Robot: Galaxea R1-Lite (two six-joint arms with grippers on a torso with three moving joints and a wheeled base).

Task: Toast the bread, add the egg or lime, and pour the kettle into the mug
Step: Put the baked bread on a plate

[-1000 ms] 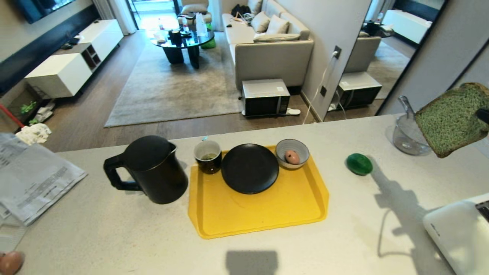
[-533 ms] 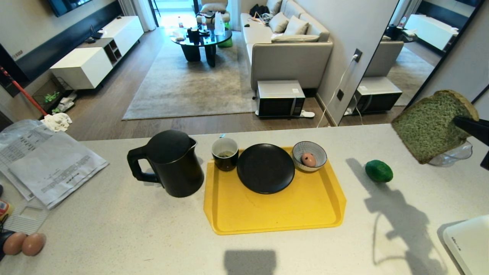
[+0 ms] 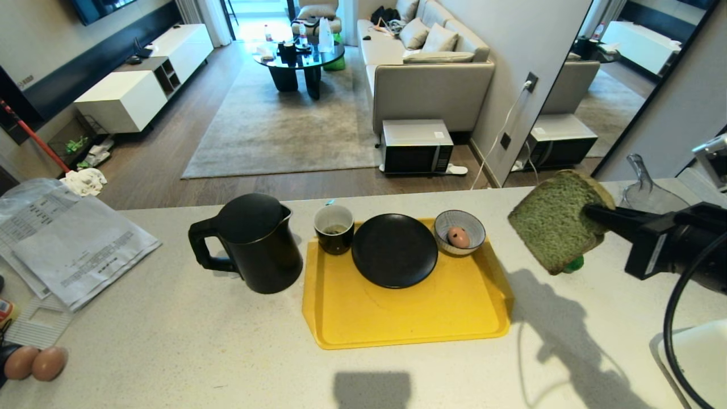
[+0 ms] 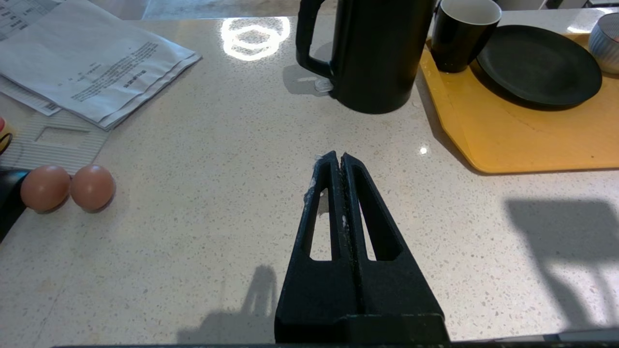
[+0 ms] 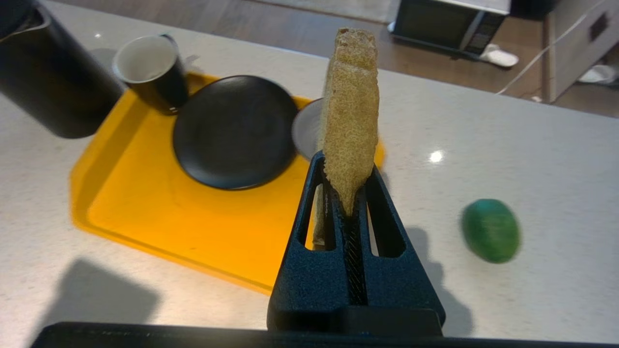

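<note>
Progress: your right claw point(image 5: 349, 193) is clamped on one edge of the bread point(image 3: 554, 227), holding the slice in the air above the table point(image 3: 170, 341), right of the tray point(image 3: 397, 312). Whether it is toasted you cannot tell from here; by position, plating looks like the step in hand. Nothing lies on the plate point(image 3: 394, 250). Egg or lime, then the pour, remain by your reckoning.

Your left claw point(image 4: 341, 162) hangs pinched together and empty over bare table, short of the kettle point(image 3: 253, 244).

Count:
- Bread: one, held.
- Lime point(image 5: 490, 230): one, on the table right of the tray, mostly hidden behind the slice in the head view.
- Kettle: one, touching or just beside the tray's left edge.
- Mug point(image 3: 334, 228): one, at the tray's far left corner.
- Plate: one, black, on the tray.
- Bowl point(image 3: 460, 232): one, holding one egg point(image 3: 458, 237).
- Loose eggs point(image 4: 67, 187): two, at the table's near left.
</note>
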